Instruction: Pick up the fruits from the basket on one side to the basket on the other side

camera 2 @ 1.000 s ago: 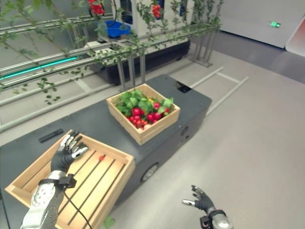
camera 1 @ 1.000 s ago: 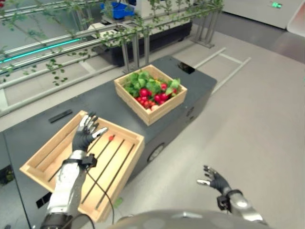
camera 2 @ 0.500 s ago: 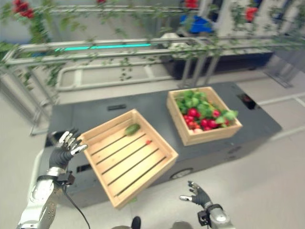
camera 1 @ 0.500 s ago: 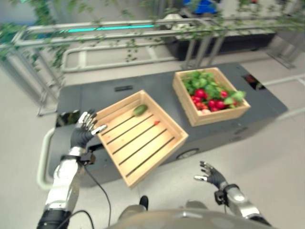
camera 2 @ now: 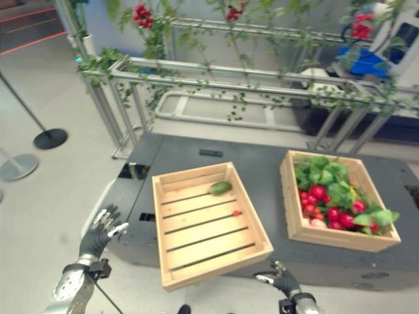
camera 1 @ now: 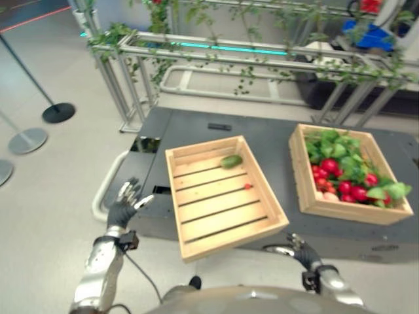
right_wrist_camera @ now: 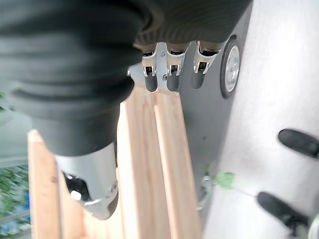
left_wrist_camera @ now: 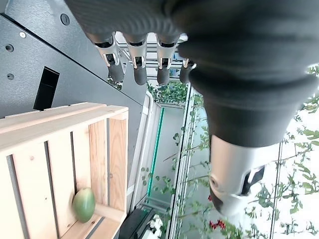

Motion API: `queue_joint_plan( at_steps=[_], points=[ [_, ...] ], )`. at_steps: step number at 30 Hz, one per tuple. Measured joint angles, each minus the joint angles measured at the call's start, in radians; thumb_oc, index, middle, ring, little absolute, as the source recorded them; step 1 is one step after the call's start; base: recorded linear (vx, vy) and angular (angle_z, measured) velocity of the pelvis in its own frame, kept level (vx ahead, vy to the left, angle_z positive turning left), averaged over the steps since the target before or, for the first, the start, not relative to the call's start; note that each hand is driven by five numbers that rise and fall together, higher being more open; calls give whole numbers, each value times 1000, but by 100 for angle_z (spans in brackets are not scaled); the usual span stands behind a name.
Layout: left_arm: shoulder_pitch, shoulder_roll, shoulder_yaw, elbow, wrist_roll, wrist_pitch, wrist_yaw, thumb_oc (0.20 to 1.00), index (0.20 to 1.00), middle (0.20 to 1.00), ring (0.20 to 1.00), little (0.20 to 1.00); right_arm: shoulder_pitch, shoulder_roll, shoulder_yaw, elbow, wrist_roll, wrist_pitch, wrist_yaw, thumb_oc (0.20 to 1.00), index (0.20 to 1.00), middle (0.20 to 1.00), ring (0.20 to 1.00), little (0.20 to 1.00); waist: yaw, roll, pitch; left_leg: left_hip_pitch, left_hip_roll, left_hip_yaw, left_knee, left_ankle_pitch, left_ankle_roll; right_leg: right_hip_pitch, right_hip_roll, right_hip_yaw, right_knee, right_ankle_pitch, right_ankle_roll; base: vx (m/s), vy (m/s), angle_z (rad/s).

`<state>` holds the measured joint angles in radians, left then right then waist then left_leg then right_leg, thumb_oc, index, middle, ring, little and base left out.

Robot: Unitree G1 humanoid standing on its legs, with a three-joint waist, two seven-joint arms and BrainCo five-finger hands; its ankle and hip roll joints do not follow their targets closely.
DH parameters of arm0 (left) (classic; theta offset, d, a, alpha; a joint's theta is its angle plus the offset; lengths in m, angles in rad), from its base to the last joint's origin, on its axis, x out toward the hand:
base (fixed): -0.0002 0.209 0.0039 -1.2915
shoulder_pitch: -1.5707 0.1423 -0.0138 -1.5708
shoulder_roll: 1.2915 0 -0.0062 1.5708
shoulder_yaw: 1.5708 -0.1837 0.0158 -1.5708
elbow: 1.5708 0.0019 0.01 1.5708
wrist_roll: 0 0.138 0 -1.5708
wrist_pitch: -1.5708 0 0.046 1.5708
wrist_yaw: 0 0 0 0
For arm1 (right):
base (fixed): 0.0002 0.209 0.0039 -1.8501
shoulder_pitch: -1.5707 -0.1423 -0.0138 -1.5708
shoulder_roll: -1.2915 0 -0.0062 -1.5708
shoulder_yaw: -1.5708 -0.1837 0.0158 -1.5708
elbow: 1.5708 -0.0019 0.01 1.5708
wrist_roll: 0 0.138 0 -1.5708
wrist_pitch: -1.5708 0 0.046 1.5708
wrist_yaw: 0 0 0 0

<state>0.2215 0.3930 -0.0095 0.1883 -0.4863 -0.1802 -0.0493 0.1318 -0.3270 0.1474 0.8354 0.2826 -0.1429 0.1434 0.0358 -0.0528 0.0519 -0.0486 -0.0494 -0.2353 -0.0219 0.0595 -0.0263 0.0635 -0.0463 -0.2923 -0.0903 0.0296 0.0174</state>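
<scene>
Two wooden crates stand on a dark grey platform (camera 1: 262,127). The right crate (camera 1: 351,210) is full of red fruits (camera 1: 329,165) and green leafy ones (camera 1: 330,139). The left crate (camera 1: 216,230) holds a green fruit (camera 1: 230,161) near its far edge and a small red one (camera 1: 247,186); the green fruit (left_wrist_camera: 83,204) also shows in the left wrist view. My left hand (camera 1: 124,203) hangs open by the platform's left end. My right hand (camera 1: 298,248) is open, low by the platform's front edge, close to the left crate's corner.
A metal frame with green vines (camera 1: 216,49) runs behind the platform. Three stanchion bases (camera 1: 57,112) stand on the floor at far left. A blue bin (camera 1: 370,36) sits at back right. Pale floor lies left of the platform.
The camera has swung, so the whole scene shifted right in view. My left hand now hangs lower and farther left of the left crate; my right hand sits nearer the platform's front.
</scene>
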Motion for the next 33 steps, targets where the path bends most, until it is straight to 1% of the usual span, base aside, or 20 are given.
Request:
queue_joint_plan(
  at_steps=[1,3,5,6,7,9,10,11,12,14,15,16,17,18,19,20,21,24,28,33],
  points=[
    [-12,-1,-12,0,0,0,-1,1000,1000,1000,1000,1000,-5,-2,-18,1,5,0,-2,1000,1000,1000,1000,1000,6,6,3,1,8,29,0,2,1,1,3,-7,0,-3,-1,14,-13,30],
    [-11,0,-12,0,0,0,1,1000,1000,1000,1000,1000,-18,-3,-22,1,5,0,-9,1000,1000,1000,1000,1000,4,11,4,-1,22,72,-5,1,-6,6,5,-16,1,-12,5,27,-6,13],
    [-18,0,-13,9,1,0,1,1000,1000,1000,1000,1000,-27,-2,-24,6,8,0,-10,1000,1000,1000,1000,1000,1,13,5,2,30,98,-6,2,-6,7,4,-21,6,-21,4,56,2,11],
    [-18,0,-13,10,1,0,1,1000,1000,1000,1000,1000,-29,-2,-24,8,8,0,-11,1000,1000,1000,1000,1000,2,13,5,3,30,99,-6,1,-6,5,3,-21,9,-24,5,106,11,6],
    [-28,0,-15,56,3,-5,0,1000,1000,1000,1000,1000,-27,-2,-26,10,8,0,-12,1000,1000,1000,1000,1000,-3,13,4,7,30,104,-10,2,-6,5,0,-21,16,-29,7,77,9,-3],
    [-40,0,-20,210,5,2,6,1000,1000,1000,1000,1000,-32,0,-26,11,9,0,-11,1000,1000,1000,1000,1000,-23,13,3,21,32,125,-24,5,-2,20,-4,-20,15,-33,12,35,3,0],
    [-40,0,-20,210,5,2,6,1000,1000,1000,1000,1000,-32,0,-26,11,9,0,-11,1000,1000,1000,1000,1000,-23,13,3,21,32,125,-24,5,-2,20,-4,-20,15,-33,12,59,20,-1],
    [-42,-1,-36,321,27,12,9,1000,1000,1000,1000,1000,-30,0,-28,21,10,0,-12,1000,1000,1000,1000,1000,-38,4,-3,34,30,129,-37,6,0,19,-7,-19,14,-36,15,51,26,-5],
    [-56,-1,-50,405,44,10,8,1000,1000,1000,1000,1000,-31,1,-27,34,14,0,-11,1000,1000,1000,1000,1000,-46,1,-5,39,29,131,-43,8,3,21,-8,-18,14,-36,15,67,37,-6],
    [-88,-15,-59,648,70,27,6,1000,1000,1000,1000,1000,-32,11,-28,64,17,-1,-15,1000,1000,1000,1000,1000,-52,-9,-19,59,31,153,-65,10,5,22,-9,-1,12,-36,14,57,39,-23],
    [-91,-17,-63,726,95,26,3,1000,1000,1000,1000,1000,-31,14,-29,80,17,-1,-17,1000,1000,1000,1000,1000,-54,-11,-21,61,31,161,-65,10,6,21,-10,9,9,-35,14,68,40,-33],
    [-103,-22,-69,843,126,34,3,1000,1000,1000,1000,1000,-30,18,-28,103,17,-1,-20,1000,1000,1000,1000,1000,-60,-21,-27,65,31,171,-65,8,7,26,-10,12,5,-35,14,30,17,-18],
    [-93,-22,-70,856,131,48,6,1000,1000,1000,1000,1000,-28,20,-28,109,17,1,-21,1000,1000,1000,1000,1000,-69,-26,-27,66,30,172,-65,8,7,30,-11,12,0,-34,15,39,20,-13],
    [-101,-28,-74,933,175,30,6,1000,1000,1000,1000,1000,-31,22,-29,132,17,-4,-23,1000,1000,1000,1000,1000,-76,-26,-24,73,31,183,-65,5,7,30,-11,23,1,-34,15,16,22,-12],
    [-109,-32,-74,960,196,41,10,1000,1000,1000,1000,1000,-33,23,-29,139,17,-3,-24,1000,1000,1000,1000,1000,-75,-27,-26,76,31,184,-65,3,8,31,-10,27,1,-34,15,43,29,-19],
    [-105,-36,-71,1011,237,40,13,1000,1000,1000,1000,1000,-32,30,-29,154,17,-7,-27,1000,1000,1000,1000,1000,-78,-25,-27,82,35,199,-67,-2,5,29,-9,36,1,-34,15,34,27,-35],
    [-116,-45,-44,1069,280,42,18,1000,1000,1000,1000,1000,-45,40,-29,190,17,-7,-30,1000,1000,1000,1000,1000,-74,-25,-28,94,40,226,-67,-8,3,32,-5,57,1,-34,15,40,16,-38],
    [-100,-49,-37,1100,324,64,35,1000,1000,1000,1000,1000,-44,44,-29,212,16,-7,-33,1000,1000,1000,1000,1000,-76,-22,-34,105,47,238,-72,-21,-4,35,0,71,0,-39,16,31,14,-25],
    [-85,-54,-28,1103,357,70,42,1000,1000,1000,1000,1000,-20,44,-30,238,16,-6,-43,1000,1000,1000,1000,1000,-75,-23,-44,106,56,259,-72,-23,-6,28,7,89,-2,-37,11,8,9,-14],
    [-100,-65,-40,1091,388,76,46,1000,1000,1000,1000,1000,-12,44,-30,256,16,-4,-49,1000,1000,1000,1000,1000,-77,-23,-58,106,57,260,-71,-22,-5,27,9,90,-1,-34,5,0,1,-1]
  ],
)
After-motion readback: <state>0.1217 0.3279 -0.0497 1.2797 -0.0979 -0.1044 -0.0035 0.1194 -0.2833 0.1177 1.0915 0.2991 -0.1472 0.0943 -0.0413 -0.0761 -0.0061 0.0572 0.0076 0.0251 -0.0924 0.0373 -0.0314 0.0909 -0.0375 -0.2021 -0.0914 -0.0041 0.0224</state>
